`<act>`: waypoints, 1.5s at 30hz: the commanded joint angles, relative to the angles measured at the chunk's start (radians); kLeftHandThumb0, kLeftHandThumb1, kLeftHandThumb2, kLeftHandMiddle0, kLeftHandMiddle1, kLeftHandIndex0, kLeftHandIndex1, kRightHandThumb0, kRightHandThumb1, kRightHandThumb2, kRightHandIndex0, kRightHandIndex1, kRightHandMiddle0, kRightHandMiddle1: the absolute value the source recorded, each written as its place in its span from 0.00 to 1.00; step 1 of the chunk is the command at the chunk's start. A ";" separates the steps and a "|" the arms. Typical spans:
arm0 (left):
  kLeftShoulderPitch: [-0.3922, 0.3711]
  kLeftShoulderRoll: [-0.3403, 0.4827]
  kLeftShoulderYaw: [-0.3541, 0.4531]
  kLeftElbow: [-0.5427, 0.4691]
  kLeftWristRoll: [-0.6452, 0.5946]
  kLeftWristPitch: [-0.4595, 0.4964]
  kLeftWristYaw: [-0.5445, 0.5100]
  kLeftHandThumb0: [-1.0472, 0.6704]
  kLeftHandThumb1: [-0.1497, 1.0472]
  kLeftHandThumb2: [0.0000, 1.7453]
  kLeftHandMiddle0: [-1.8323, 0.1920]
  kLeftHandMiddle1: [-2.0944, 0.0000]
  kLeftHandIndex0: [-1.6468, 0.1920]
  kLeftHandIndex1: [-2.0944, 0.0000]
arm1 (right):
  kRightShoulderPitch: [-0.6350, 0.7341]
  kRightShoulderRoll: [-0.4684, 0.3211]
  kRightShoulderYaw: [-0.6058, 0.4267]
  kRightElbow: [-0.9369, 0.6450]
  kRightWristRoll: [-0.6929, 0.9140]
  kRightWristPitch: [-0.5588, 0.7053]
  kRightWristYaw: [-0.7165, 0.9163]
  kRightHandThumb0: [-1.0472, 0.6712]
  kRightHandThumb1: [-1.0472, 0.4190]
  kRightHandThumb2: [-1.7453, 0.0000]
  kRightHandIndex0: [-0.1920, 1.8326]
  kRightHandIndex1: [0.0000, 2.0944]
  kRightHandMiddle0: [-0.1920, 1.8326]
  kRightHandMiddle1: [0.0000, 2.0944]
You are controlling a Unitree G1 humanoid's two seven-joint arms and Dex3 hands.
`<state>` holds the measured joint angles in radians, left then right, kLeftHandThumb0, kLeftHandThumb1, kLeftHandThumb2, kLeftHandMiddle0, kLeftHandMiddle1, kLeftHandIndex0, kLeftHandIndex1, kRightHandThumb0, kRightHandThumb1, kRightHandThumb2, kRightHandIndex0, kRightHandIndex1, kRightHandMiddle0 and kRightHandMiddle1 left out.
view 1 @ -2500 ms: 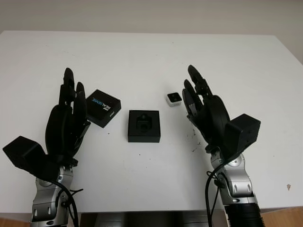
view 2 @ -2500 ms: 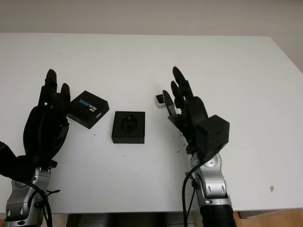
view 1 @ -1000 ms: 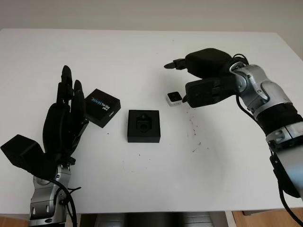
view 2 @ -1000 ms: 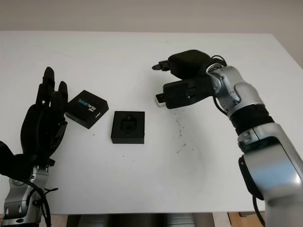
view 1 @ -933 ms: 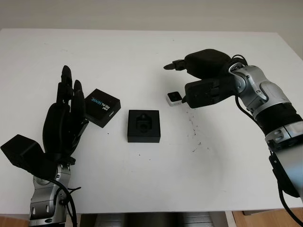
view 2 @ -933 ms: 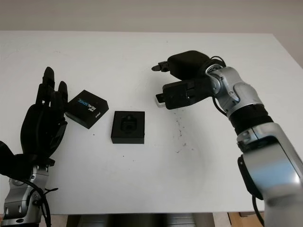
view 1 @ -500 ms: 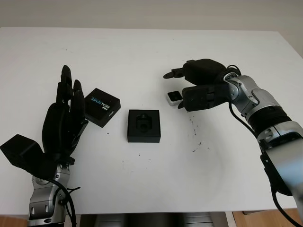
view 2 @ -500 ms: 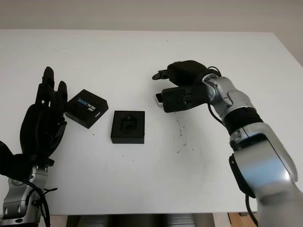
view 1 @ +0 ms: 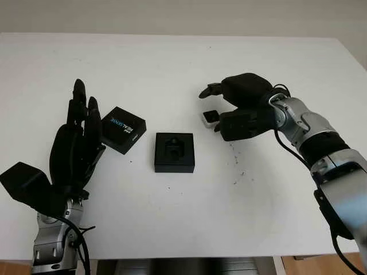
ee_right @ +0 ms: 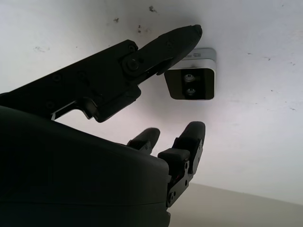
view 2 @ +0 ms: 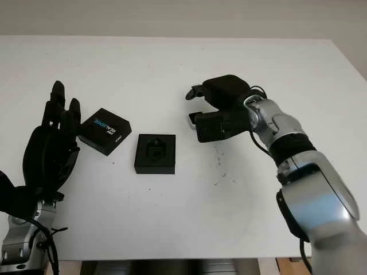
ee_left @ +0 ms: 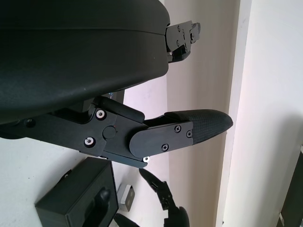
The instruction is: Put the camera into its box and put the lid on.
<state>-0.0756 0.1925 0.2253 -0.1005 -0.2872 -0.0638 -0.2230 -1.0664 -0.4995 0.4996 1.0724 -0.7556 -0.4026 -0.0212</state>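
Fingers (ee_right: 182, 35) of right hand (view 1: 243, 109) spread around small squarish camera (ee_right: 191, 75), unclenched.

On the table (view 1: 172, 57), the open box (view 1: 174, 152) lies before me at centre, its lid (view 1: 123, 130) just left beside my left hand (view 1: 77, 149), the camera (view 1: 210, 117) behind-right, under my right hand (view 1: 241, 106).

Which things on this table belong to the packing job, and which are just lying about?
Job:
small white-and-black camera
open square black box
black lid with blue lettering
right hand, open around the camera
left hand, open beside the lid

Lying about:
dark specks on the white table
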 commanded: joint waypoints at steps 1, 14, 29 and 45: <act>-0.004 0.009 0.009 -0.005 -0.002 -0.007 -0.005 0.22 1.00 0.32 1.00 1.00 1.00 1.00 | 0.009 0.006 0.008 0.017 -0.004 -0.010 -0.025 0.25 0.16 0.97 0.17 0.46 0.22 0.42; 0.002 0.009 0.012 -0.011 0.000 -0.004 -0.010 0.22 1.00 0.32 1.00 1.00 1.00 1.00 | 0.023 0.005 0.053 0.056 -0.034 -0.013 -0.089 0.34 0.12 0.97 0.21 0.47 0.30 0.36; 0.014 0.008 0.011 -0.024 0.004 -0.007 -0.012 0.22 1.00 0.32 1.00 1.00 1.00 1.00 | 0.017 0.001 0.096 0.096 -0.073 -0.042 -0.188 0.45 0.07 0.97 0.18 0.87 0.32 0.59; 0.013 0.002 0.009 -0.025 0.004 -0.003 -0.005 0.22 1.00 0.32 1.00 1.00 1.00 1.00 | 0.006 -0.005 0.100 0.103 -0.077 -0.041 -0.193 0.40 0.06 0.97 0.17 0.77 0.24 0.89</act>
<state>-0.0691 0.1946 0.2355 -0.1087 -0.2846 -0.0639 -0.2284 -1.0641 -0.4923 0.5916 1.1652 -0.8242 -0.4404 -0.2145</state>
